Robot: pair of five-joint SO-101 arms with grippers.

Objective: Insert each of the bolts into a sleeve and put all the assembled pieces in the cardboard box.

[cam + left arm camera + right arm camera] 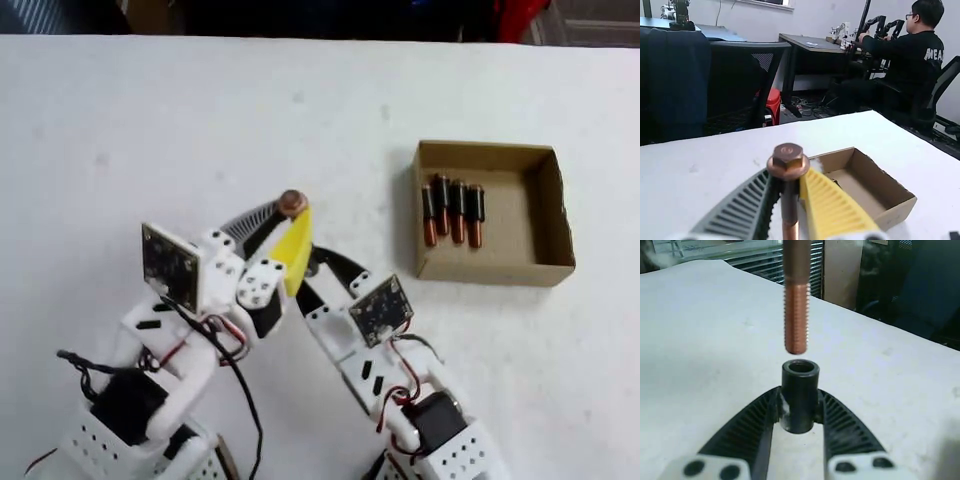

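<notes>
Right gripper clamps upright sleeve; bolt vertical above (threads down).

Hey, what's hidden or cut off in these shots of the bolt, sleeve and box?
High view: the sleeve is partly hidden under the left gripper.
Left wrist view: the bolt's tip is cut off by the bottom edge; a yellow finger covers part of the box floor.
Right wrist view: the top edge cuts off the bolt's head.
</notes>
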